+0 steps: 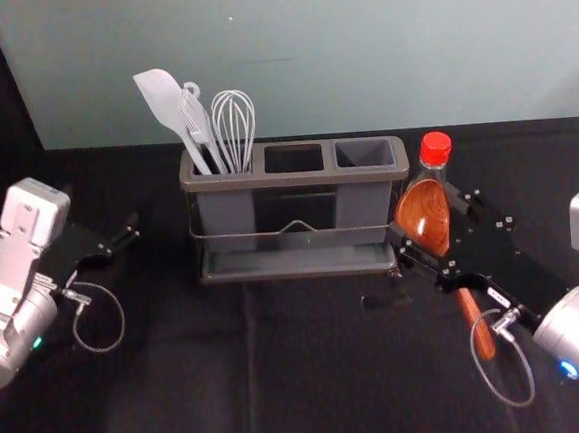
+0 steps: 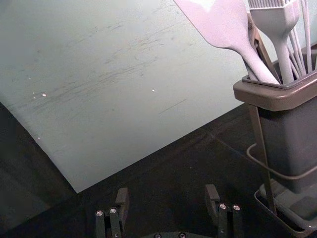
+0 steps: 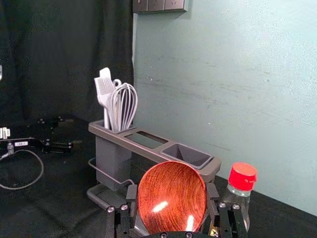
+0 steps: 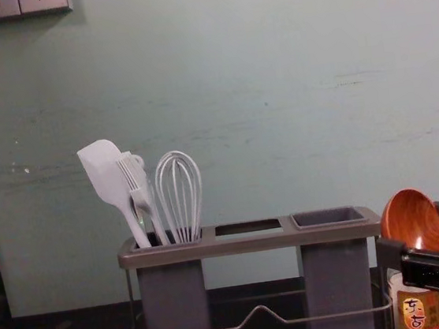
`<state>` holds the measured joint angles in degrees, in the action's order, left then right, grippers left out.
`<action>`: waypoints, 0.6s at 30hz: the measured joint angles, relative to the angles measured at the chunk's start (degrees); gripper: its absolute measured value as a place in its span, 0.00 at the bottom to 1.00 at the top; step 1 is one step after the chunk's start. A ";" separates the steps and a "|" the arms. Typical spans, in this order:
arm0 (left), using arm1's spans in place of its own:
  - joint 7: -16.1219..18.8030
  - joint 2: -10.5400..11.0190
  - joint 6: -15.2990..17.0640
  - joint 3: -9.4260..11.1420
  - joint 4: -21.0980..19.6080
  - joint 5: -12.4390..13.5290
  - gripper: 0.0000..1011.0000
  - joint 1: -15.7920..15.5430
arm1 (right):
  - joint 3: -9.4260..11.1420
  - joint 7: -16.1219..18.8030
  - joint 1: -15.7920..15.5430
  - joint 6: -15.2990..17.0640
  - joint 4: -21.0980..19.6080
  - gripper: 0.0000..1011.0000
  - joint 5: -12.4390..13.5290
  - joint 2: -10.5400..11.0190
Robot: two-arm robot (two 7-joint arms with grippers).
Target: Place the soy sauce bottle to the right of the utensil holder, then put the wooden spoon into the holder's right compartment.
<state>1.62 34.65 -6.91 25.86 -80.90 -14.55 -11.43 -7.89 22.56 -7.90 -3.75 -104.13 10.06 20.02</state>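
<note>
Toward the right of the head view, the soy sauce bottle (image 1: 435, 149) stands just beside the right end of the utensil holder (image 1: 287, 179), so I take the first step as done and the spoon's turn as come. The wooden spoon (image 1: 423, 222) is in the right gripper (image 3: 172, 197), whose fingers are parted by the width of the bowl and hug its two sides; the bowl is uppermost, the handle slanting down toward the lower right of the frame. What's wanted next, I'd say, is a good lift until the handle's end clears the rim, then a move leftward over the right compartment (image 1: 365, 153), some straightening and a slow lowering, handle first. The bottle is the awkward neighbour: it is close behind the bowl, and a low swing might knock it or catch the rim. At the left of the head view hangs the left gripper (image 2: 166, 197), spread wide with nothing in it. A spatula (image 1: 165, 104), a brush (image 1: 198, 121) and a whisk (image 1: 234, 127) fill the left compartment, safely out of the way.
</note>
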 joint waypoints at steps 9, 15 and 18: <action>0.00 0.00 0.00 0.00 0.00 0.00 0.99 0.00 | -0.46 -0.78 1.83 -1.92 0.06 0.83 0.77 0.22; 0.00 0.00 0.00 0.00 0.00 0.00 0.99 0.00 | -2.28 -0.50 7.02 -2.26 0.36 0.83 0.81 0.47; 0.00 0.00 0.00 0.00 0.00 0.00 0.99 0.00 | -3.51 -0.15 10.00 -2.41 1.21 0.83 0.70 0.41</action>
<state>1.62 34.65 -6.90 25.86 -80.90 -14.55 -11.43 -11.40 22.41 2.10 -6.16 -102.92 10.76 20.44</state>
